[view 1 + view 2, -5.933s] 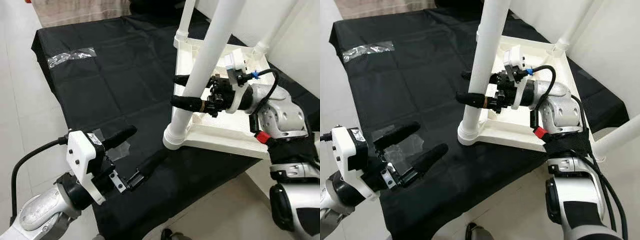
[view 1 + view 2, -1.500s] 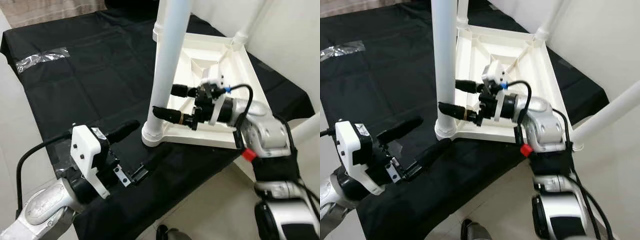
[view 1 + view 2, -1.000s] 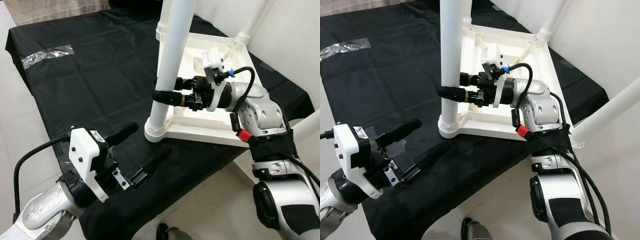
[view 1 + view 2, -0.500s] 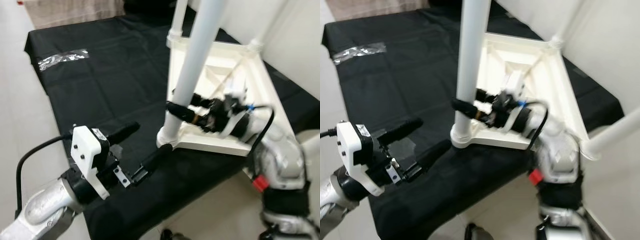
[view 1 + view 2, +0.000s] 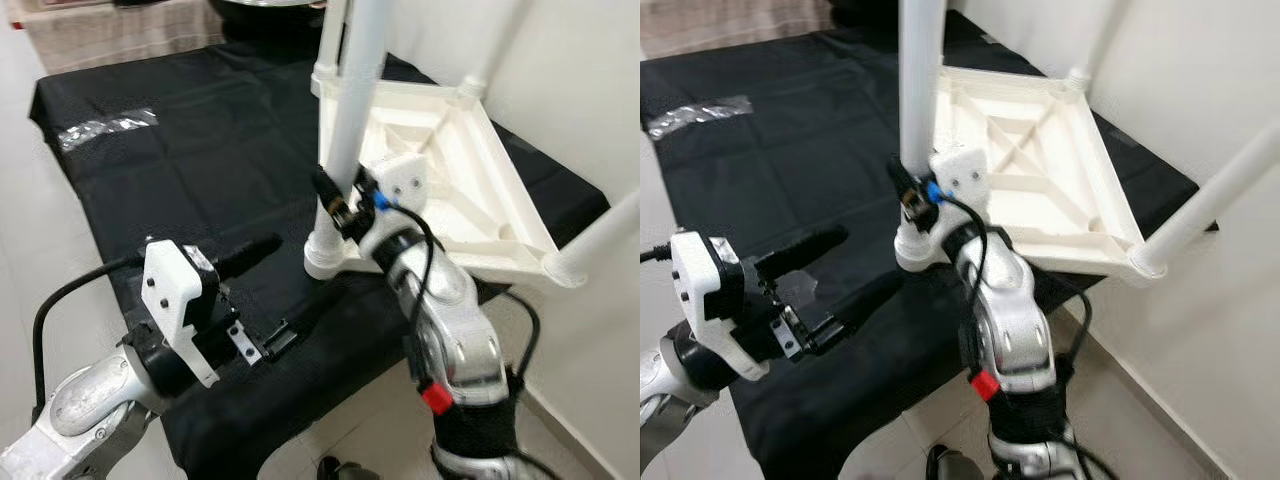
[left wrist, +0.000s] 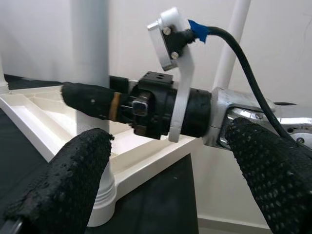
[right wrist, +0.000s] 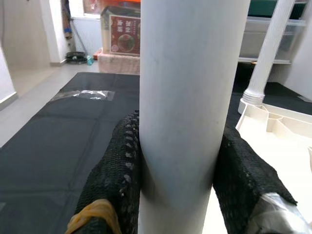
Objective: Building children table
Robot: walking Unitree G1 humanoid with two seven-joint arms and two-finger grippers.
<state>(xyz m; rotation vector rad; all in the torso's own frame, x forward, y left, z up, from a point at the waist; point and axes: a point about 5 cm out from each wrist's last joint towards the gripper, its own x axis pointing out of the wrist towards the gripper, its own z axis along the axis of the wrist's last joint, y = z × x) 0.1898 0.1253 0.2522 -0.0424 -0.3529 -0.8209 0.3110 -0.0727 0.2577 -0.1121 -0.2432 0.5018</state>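
The upturned children's table [image 5: 1040,170] looks like moulded white plastic, smooth with a soft sheen, ribbed on its underside. Its near leg [image 7: 192,97], at 12 o'clock in the eye views, is a smooth, faintly glossy white tube. The black cloth [image 5: 180,170] under it is matt and creased in a grid of folds; a strip of clear glossy tape [image 5: 105,130] shines at 10 o'clock. The right gripper [image 7: 190,175] has black fingers [image 7: 119,170] with a rough, pebbled rubbery skin, pressed on the leg. The left gripper [image 6: 175,180] has the same coarse matt pads [image 6: 73,175]. Both arms are brushed silver metal; the camera mounts [image 5: 172,300] are matt white plastic.
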